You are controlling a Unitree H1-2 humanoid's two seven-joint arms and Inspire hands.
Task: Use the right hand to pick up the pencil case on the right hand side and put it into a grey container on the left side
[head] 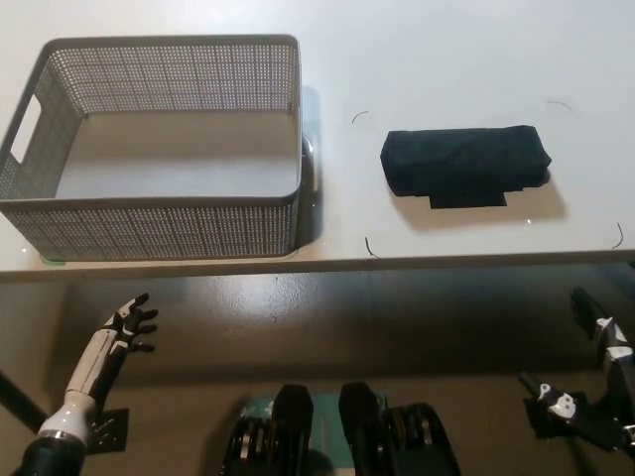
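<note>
None of the job is done in the head view: the black pencil case (464, 165) lies on the white table (446, 59), up and left of the empty, spread right hand (595, 392), far right of the empty grey basket (159, 149), left hand (124, 332) resting open below.

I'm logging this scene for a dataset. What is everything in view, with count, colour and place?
pencil case: one, black, lying on the table's right part.
container: one, grey perforated basket, empty, on the table's left part.
table: one, white, across the upper picture.
left hand: one, white, open, lower left, below the table's edge.
right hand: one, black, open, lower right corner, below the table's edge, holding nothing.
</note>
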